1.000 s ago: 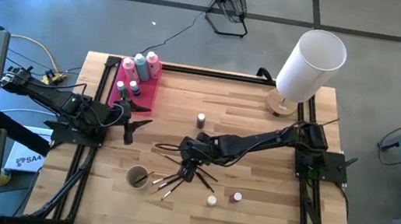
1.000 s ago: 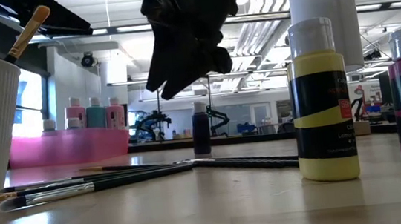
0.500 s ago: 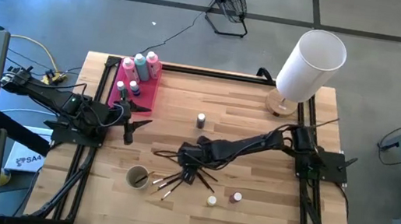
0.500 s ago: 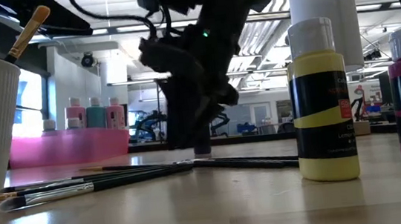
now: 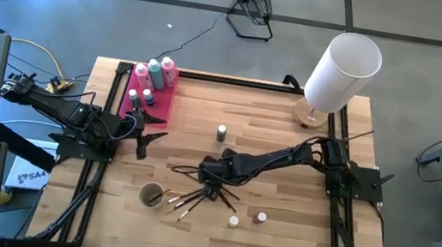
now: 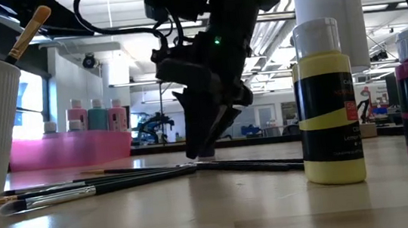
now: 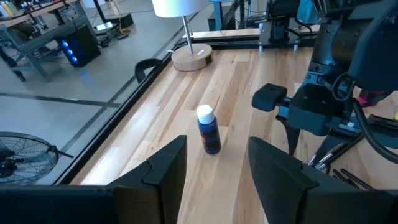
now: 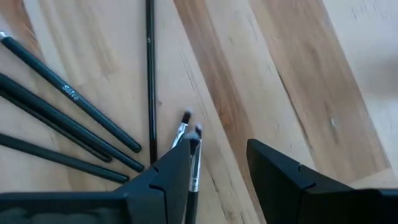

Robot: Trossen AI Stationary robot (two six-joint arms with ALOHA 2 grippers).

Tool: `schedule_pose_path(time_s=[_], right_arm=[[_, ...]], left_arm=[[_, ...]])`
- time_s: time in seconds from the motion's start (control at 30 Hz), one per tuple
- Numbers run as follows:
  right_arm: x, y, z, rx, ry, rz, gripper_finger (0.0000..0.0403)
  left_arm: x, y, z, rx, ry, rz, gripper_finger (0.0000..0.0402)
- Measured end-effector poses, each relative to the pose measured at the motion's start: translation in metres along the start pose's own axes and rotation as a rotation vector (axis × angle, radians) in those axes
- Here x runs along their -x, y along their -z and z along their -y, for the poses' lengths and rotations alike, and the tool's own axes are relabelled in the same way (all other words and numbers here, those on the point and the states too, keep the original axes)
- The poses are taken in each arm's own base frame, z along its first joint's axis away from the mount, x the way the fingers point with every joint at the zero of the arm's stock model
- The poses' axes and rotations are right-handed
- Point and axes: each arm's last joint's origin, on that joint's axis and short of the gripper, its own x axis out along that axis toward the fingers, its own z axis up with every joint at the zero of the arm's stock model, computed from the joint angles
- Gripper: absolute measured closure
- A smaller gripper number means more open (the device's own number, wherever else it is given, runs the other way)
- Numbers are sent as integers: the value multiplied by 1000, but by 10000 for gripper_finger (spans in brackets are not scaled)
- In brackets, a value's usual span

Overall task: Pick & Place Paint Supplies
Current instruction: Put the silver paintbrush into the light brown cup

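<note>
Several thin dark-handled brushes (image 5: 195,187) lie fanned on the wooden table (image 5: 271,137). My right gripper (image 5: 211,177) hangs open and steeply tipped just over them, its fingertips (image 6: 200,149) close to the table. In the right wrist view two brush tips (image 8: 194,134) lie by one finger (image 8: 165,180); whether it touches them I cannot tell. A blue pot (image 5: 221,131) stands mid-table, with a yellow pot (image 5: 233,221) and a pink pot (image 5: 260,218) near the front. Squeeze bottles (image 5: 154,69) stand in the pink tray (image 5: 158,108). My left gripper (image 5: 147,141) waits open at the left.
A white cup (image 5: 150,194) holding brushes stands near the front left of the fanned brushes. A lamp with a big white shade (image 5: 343,71) occupies the far right corner. Black frame rails (image 5: 109,116) run along the table's sides. Bare wood lies between the blue pot and the lamp.
My right gripper has come down toward the brushes and tipped more steeply downward, staying open. The brushes and pots have kept their places.
</note>
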Motion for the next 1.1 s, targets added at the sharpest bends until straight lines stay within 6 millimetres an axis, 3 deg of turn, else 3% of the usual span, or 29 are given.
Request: schedule_pose_path(time_s=[0.57,1.1], right_arm=[[2,14,3,-4,36,-143,251],[0,2,5,0,31,-29,251]], left_arm=[[0,0,0,0,0,-1,234],[0,0,0,0,0,-1,234]])
